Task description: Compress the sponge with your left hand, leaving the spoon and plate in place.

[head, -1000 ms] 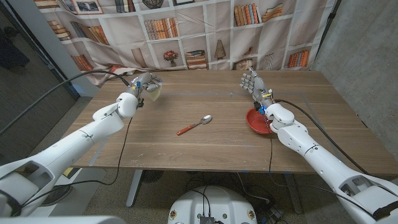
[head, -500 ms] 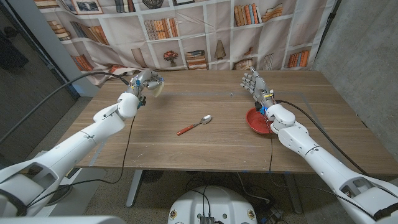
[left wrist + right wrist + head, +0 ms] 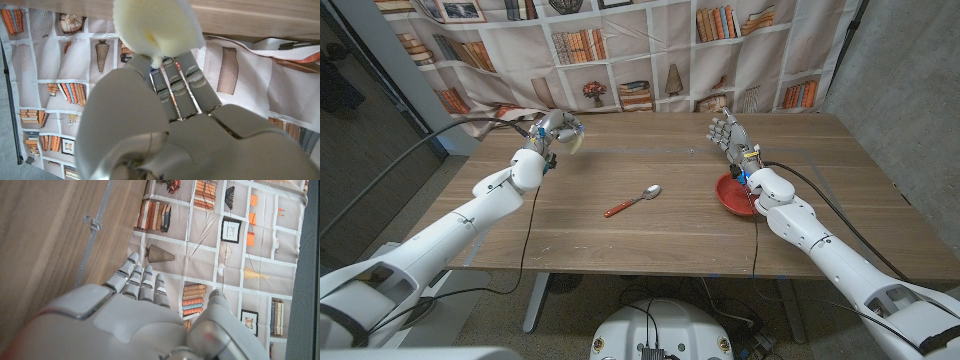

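1. Looking down from the head view, we see the left hand (image 3: 552, 131) raised near the far left part of the wooden table (image 3: 620, 240), its fingers closed around the pale yellow sponge (image 3: 574, 141).
2. We note in the left wrist view that the sponge (image 3: 156, 26) bulges out past the fingertips (image 3: 172, 75), which press into its underside; the hand (image 3: 165, 130) grasps it firmly.
3. We find the spoon (image 3: 632, 201) lying on the table near the middle, its reddish handle pointing toward the robot's left and its metal bowl toward the far right.
4. We see the red plate (image 3: 731, 194) on the right side of the table, partly hidden by the right wrist.
5. We record the right hand (image 3: 726, 133) just beyond the plate, fingers extended and apart, holding nothing; the right wrist view shows the same hand (image 3: 135, 310) with fingers straight.
6. We note a printed bookshelf backdrop (image 3: 650, 50) hanging behind the table.
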### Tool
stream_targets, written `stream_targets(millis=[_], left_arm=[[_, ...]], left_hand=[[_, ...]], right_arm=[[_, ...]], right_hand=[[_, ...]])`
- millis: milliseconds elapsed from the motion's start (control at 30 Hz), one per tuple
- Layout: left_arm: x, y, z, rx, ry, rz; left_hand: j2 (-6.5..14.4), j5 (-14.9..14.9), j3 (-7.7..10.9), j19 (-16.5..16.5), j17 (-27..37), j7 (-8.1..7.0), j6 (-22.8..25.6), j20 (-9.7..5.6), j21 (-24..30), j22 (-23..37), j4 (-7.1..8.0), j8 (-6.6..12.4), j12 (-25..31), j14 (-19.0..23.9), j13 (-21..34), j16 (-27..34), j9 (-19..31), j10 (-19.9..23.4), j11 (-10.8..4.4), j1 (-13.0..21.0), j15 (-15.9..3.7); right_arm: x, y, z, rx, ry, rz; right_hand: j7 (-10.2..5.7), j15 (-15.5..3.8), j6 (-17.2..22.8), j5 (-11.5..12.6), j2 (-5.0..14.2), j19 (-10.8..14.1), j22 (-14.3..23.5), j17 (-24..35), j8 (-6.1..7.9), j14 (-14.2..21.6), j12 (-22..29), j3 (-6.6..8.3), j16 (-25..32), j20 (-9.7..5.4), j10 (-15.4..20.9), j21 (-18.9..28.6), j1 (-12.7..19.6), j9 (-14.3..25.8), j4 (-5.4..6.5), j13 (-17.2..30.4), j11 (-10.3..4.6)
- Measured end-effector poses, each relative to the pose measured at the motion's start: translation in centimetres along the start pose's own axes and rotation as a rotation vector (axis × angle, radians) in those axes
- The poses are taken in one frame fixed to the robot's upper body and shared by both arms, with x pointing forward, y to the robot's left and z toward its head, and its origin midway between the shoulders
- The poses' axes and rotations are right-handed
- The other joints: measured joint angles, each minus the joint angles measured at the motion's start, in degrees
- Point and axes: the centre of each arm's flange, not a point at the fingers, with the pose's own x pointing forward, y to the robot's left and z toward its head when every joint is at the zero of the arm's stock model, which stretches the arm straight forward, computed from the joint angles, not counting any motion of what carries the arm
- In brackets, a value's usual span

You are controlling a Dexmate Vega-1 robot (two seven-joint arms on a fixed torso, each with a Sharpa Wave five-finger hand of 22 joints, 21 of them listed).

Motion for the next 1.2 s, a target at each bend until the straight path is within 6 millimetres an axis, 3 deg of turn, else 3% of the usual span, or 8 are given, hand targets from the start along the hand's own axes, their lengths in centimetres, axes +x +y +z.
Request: stream_targets(millis=[367, 767, 1000, 1200], left_arm=[[-0.2, 0.3, 0.11, 0.034, 0.015, 0.009], [-0.35, 0.37, 0.09, 0.047, 0.022, 0.008], [-0.37, 0.52, 0.1, 0.048, 0.021, 0.0], [-0.38, 0.69, -0.03, 0.065, 0.029, -0.02]], left_hand=[[-0.61, -0.19, -0.04, 1.25, 0.75, 0.29, 0.49, -1.99, 2.14, 1.08, 0.01, 1.43, 1.52, 0.41, 1.86, 3.46, 2.05, 0.23, 0.2, 0.61, 0.41], [-1.28, -0.23, -0.93, 1.02, 0.75, 0.5, 0.71, -1.92, 3.46, 1.87, 0.09, 2.5, 2.2, 0.41, 2.87, 4.86, 3.12, 0.31, 0.53, 1.28, 0.41], [-1.28, -0.23, -1.34, -3.18, 0.75, 1.1, -0.2, -1.58, 3.94, 2.25, 0.49, 1.97, 2.2, -0.85, 6.21, 4.72, 2.75, -1.08, 0.56, 1.28, -0.85], [-1.28, -0.12, -1.06, -7.46, 6.78, -0.21, -2.53, -0.82, 3.98, 2.26, 0.76, 0.57, 1.2, -2.5, 11.17, 2.33, 1.76, -3.18, 0.32, 1.28, -2.49]], right_arm=[[0.35, -0.02, 0.04, 0.003, -0.001, 0.007], [0.46, 0.03, 0.01, 0.004, 0.0, 0.013], [0.44, 0.02, -0.01, 0.005, 0.001, 0.013], [0.35, 0.03, -0.15, 0.008, 0.003, 0.013]], right_hand=[[0.0, -0.01, 0.0, 0.0, 0.0, -0.01, 0.0, -0.01, 0.0, 0.0, 0.0, 0.0, 0.0, 0.0, 0.0, 0.0, 0.0, 0.0, 0.0, 0.0, 0.0], [0.0, -0.01, 0.0, 0.0, 0.0, -0.01, 0.0, -0.01, 0.0, 0.0, 0.0, -0.16, 0.0, 0.0, 0.0, -0.23, 0.0, 0.0, -0.16, 0.0, 0.0], [0.0, -0.02, 0.0, 0.0, 0.0, 0.21, 0.0, -0.01, 0.0, 0.0, 0.0, -0.16, 0.0, -0.21, 0.0, -0.23, 0.0, 0.0, -0.16, 0.0, 0.0], [0.0, -0.02, 0.0, 0.0, 0.0, 0.31, 0.0, -0.02, 0.0, 0.0, 0.0, -0.16, 0.0, -0.31, 0.0, -0.23, 0.0, 0.0, -0.16, 0.0, 0.0]])
